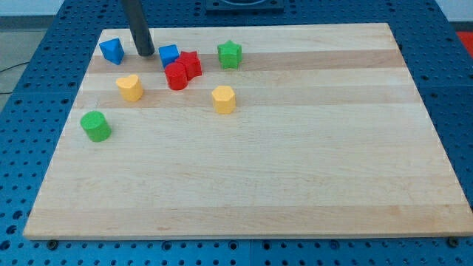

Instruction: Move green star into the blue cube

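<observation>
2 red blocks [183, 69] (touching) between green star [230, 54], blue cube [168, 55].

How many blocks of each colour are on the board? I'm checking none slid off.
Blue: 2
Red: 2
Green: 2
Yellow: 2
Total: 8
</observation>
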### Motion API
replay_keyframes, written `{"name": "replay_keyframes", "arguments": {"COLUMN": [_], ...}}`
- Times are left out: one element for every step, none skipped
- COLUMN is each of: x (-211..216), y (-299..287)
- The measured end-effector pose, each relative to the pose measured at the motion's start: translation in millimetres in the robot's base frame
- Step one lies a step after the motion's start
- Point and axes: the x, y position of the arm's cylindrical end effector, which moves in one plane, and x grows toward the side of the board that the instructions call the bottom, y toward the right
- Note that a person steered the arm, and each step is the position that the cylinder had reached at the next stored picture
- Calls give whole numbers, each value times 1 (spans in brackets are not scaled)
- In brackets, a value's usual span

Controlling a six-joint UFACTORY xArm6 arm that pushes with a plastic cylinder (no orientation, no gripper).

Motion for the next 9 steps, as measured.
{"name": "replay_keyframes", "arguments": {"x": [49, 44, 35, -39, -42, -29, -23, 38, 45], "y": [30, 4, -60, -27, 51, 169, 197, 190, 160]}}
